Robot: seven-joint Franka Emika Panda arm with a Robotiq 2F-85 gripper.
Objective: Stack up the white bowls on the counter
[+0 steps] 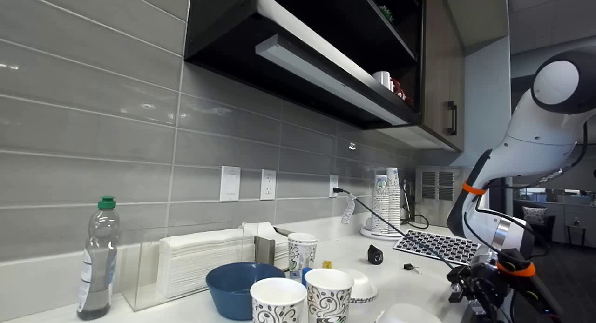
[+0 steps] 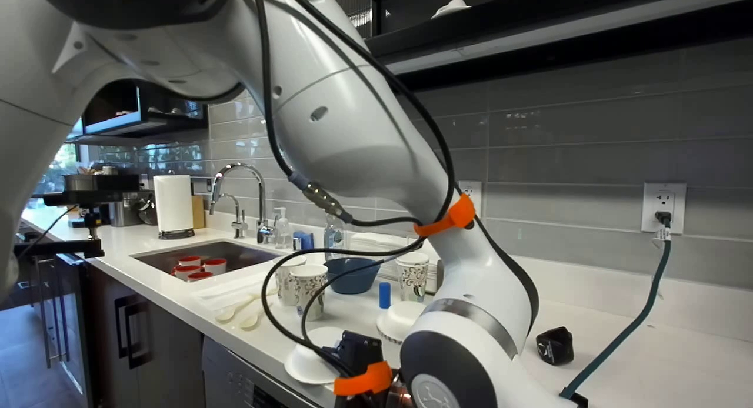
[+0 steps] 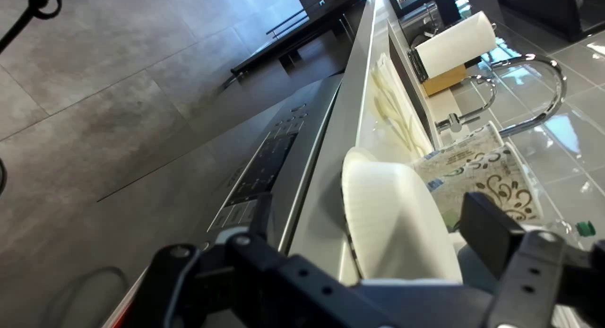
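Nearest me, the smooth white Panda arm (image 2: pixel 347 131) is arching over the counter (image 2: pixel 694 367) and folding steeply down to its wrist, orange straps (image 2: pixel 450 216) cinching black cables (image 2: pixel 266 73) along it. The gripper (image 3: pixel 375 224) is hanging low by the counter's front edge, pointing along it and rolled to one side; its blunt black fingers (image 3: pixel 491 233) are standing wide apart, unclenched. Just ahead, a white bowl (image 3: pixel 397 219) is sitting upside down by that edge, round and shallow with finely ridged sides, a bare strip of counter showing between it and the gripper in an exterior view. Another white bowl (image 2: pixel 400 321), likewise overturned, is lying farther in from the edge, apart from it. Past them, tapered cups (image 1: pixel 328 297) printed with dark scrolls and coffee beans are standing near a deep, smooth blue bowl (image 1: pixel 230 295). Folded white napkins (image 1: pixel 209 258) are lying stacked in a clear-sided box (image 1: pixel 146 274) beside a narrow-waisted, green-capped plastic bottle (image 1: pixel 98 262), whose label (image 1: pixel 86 276) is looking too small for me to read; glossy grey tiles (image 1: pixel 79 71) are running behind in long rows. Farthest off, red-and-white mugs (image 2: pixel 215 266) are sitting in the sink (image 2: pixel 250 252) in front of a curved chrome faucet (image 2: pixel 261 190), and a paper towel roll (image 2: pixel 174 205) is standing upright beyond.
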